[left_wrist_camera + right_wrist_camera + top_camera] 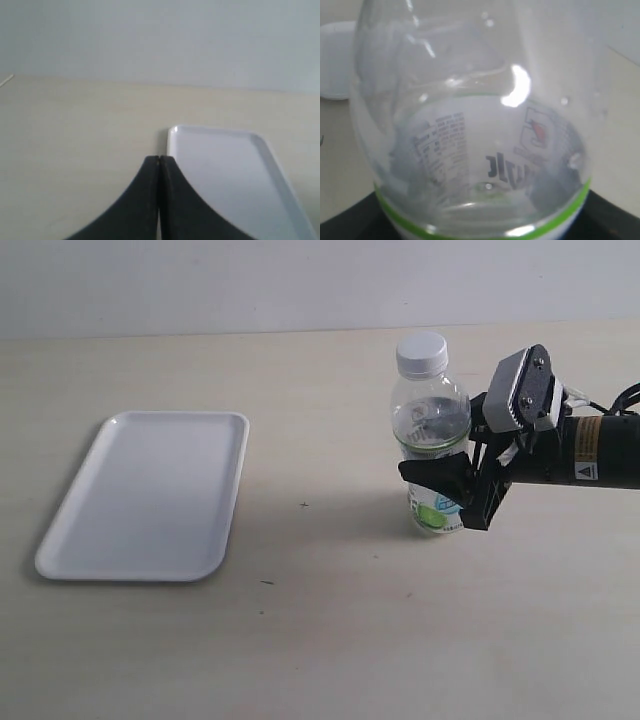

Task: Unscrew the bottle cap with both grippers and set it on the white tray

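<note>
- Pale wood-toned counter [330, 640] runs back to a plain grey-white wall [200, 285] at the far side.
- The bottle [432, 455] stands upright on the right half of the counter, with its long axis vertical and its neck pointing straight up.
- The bottle cap [421, 353] sits on the neck at the very top, ribbed side showing, with nothing touching it.
- The right claw [452, 490] reaches in from the right edge at label height. One black finger crosses the near face of the label, and the claw is closed around the lower body of the bottle. The cap is well above this claw.
- In the right wrist view the bottle [470, 125] fills almost the whole picture. Its clear shoulder, green band and printed label are close up, and black claw parts show at both lower corners.
- The left claw [159, 165] has its two black fingers pressed together with nothing between them. It is out of the exterior view.
- The white tray [150, 490] lies flat on the left half of the counter, well apart from the bottle. Its long axis runs from near to far and leans a little to the right at the far end.
- In the left wrist view the tray [225, 175] lies just beyond the closed fingertips.
- Bare counter with a few dark specks [304, 505] lies between tray and bottle, and nothing stands in that gap.
</note>
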You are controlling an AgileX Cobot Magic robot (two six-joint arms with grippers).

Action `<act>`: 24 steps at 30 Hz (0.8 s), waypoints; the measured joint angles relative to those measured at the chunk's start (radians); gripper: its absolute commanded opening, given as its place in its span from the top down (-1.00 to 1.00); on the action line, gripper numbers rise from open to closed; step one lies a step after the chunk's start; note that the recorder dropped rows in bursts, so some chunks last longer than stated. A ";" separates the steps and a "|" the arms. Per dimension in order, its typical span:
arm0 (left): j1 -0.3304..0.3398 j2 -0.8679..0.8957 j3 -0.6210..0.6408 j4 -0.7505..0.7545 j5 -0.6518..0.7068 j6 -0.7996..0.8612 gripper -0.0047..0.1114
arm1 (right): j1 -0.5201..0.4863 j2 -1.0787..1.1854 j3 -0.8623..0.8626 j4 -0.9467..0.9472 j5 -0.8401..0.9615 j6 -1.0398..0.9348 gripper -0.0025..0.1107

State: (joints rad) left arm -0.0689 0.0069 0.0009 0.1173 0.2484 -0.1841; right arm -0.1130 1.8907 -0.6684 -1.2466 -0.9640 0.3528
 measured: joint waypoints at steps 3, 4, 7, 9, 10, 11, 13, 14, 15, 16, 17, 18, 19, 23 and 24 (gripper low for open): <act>0.000 0.000 0.000 -0.048 -0.161 -0.109 0.92 | 0.000 0.000 0.000 0.000 0.000 0.000 0.96; 0.000 0.000 0.000 -0.060 -0.212 -0.165 0.92 | 0.000 0.000 0.000 0.000 0.000 -0.001 0.96; 0.000 -0.002 0.000 -0.071 -0.358 -0.286 0.92 | 0.000 0.000 0.000 0.000 0.000 -0.001 0.96; 0.000 -0.002 0.002 -0.071 -0.483 -0.343 0.92 | 0.000 0.000 0.000 0.000 0.001 -0.001 0.96; 0.000 -0.002 0.002 -0.071 -0.580 -0.360 0.92 | 0.000 0.000 0.000 0.000 0.002 -0.001 0.96; 0.000 -0.002 0.002 -0.071 -0.661 -0.373 0.92 | 0.000 0.000 -0.002 0.000 0.005 -0.001 0.96; 0.000 0.033 -0.054 -0.071 -0.780 -0.380 0.92 | 0.000 0.000 -0.002 0.000 0.006 0.003 0.96; 0.000 0.065 -0.116 -0.071 -0.789 -0.376 0.92 | 0.000 0.000 -0.002 0.002 0.009 0.005 0.96; 0.000 0.118 -0.194 -0.067 -0.778 -0.364 0.92 | 0.000 0.000 -0.002 0.002 0.011 0.007 0.96; 0.000 0.183 -0.282 -0.049 -0.752 -0.354 0.92 | 0.000 0.000 -0.002 0.004 0.015 0.011 0.96; 0.000 0.240 -0.354 -0.026 -0.725 -0.349 0.92 | 0.000 0.000 -0.004 0.004 0.015 0.011 0.96; 0.000 0.320 -0.445 0.014 -0.684 -0.352 0.92 | 0.000 0.000 -0.004 0.004 0.020 0.016 0.96; 0.000 0.405 -0.531 0.067 -0.642 -0.373 0.92 | 0.000 0.000 -0.004 0.006 0.020 0.016 0.96; -0.004 0.766 -0.797 0.390 -0.497 -0.614 0.92 | 0.000 0.000 -0.004 0.009 0.024 0.019 0.96; -0.009 0.835 -0.843 0.493 -0.476 -0.703 0.92 | 0.000 0.000 -0.004 0.009 0.024 0.019 0.96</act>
State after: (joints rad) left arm -0.0777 0.8421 -0.8424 0.6108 -0.2273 -0.8873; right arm -0.1130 1.8907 -0.6725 -1.2372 -0.9404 0.3716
